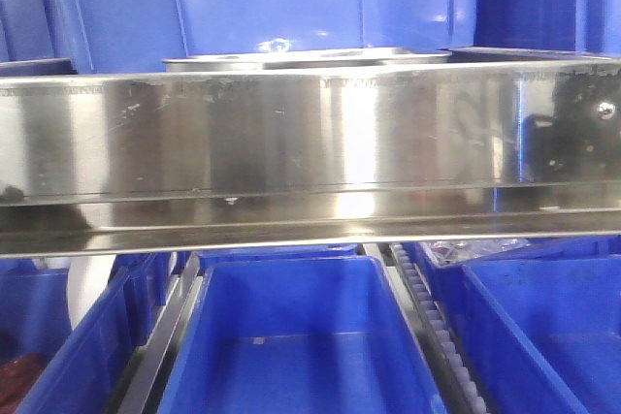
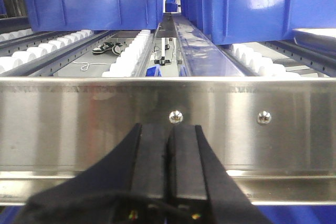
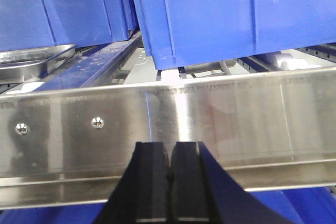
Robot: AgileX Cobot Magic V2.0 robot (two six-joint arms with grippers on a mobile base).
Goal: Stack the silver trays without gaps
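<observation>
The left hand (image 2: 168,132) and right hand (image 3: 169,150), each pressed together and empty, were held low before the long brushed-steel shelf rail (image 1: 310,133), presumably parked clear of the shallow shiny stainless-steel tray (image 1: 310,57) resting behind it.

Long brushed-steel rail (image 1: 291,133) with two screws (image 2: 176,116), blue bins (image 1: 301,336) above and below, white roller tracks (image 2: 128,56) behind.

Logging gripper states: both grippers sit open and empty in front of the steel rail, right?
Not open: the left gripper and right gripper are shut, jaws pressed together, empty in front of the steel rail, as both wrist views show.
</observation>
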